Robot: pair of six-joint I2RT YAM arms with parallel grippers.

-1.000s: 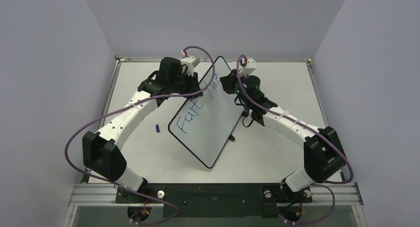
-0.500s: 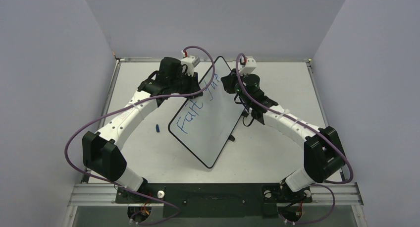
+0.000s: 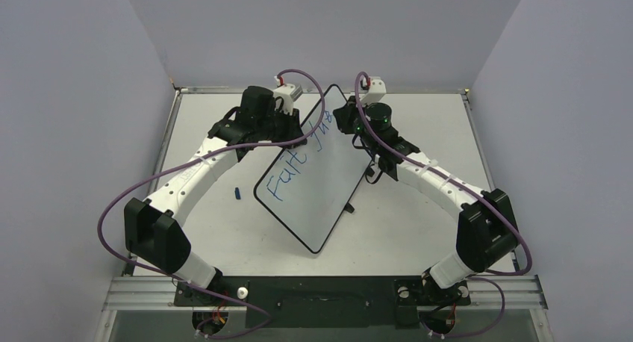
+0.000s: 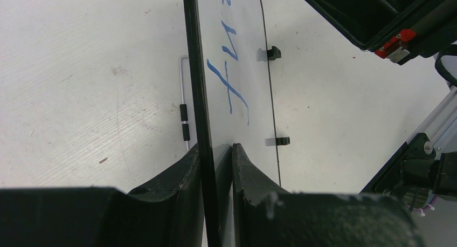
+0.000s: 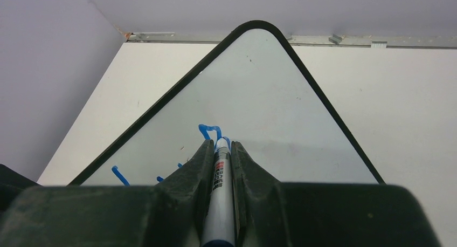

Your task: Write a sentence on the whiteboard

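1. My left claw (image 4: 215,147) is closed down narrow on the whiteboard (image 3: 313,185). It pinches the thin black frame of the long edge that faces the desk's left side, one finger on the written face and one behind.
2. My right claw (image 5: 221,144) is squeezed almost shut around a marker (image 5: 220,187). The tip appears to rest on the white surface near the board's far corner.
3. The whiteboard sits slantwise in the middle of the desk (image 3: 418,230), with one corner near the far edge and the opposite corner pointing at the near edge.
4. The sentence (image 3: 298,159) is unfinished: two blue words, one after the other on the same line.
5. The board looks stiff, thin and light, with a slick face. I judge it would skid or pivot under pen pressure, so the frame is the place to hold, clear of the smudgeable ink.
6. The marker's smooth barrel could twist in my fingers, so I grip it low and press lightly.
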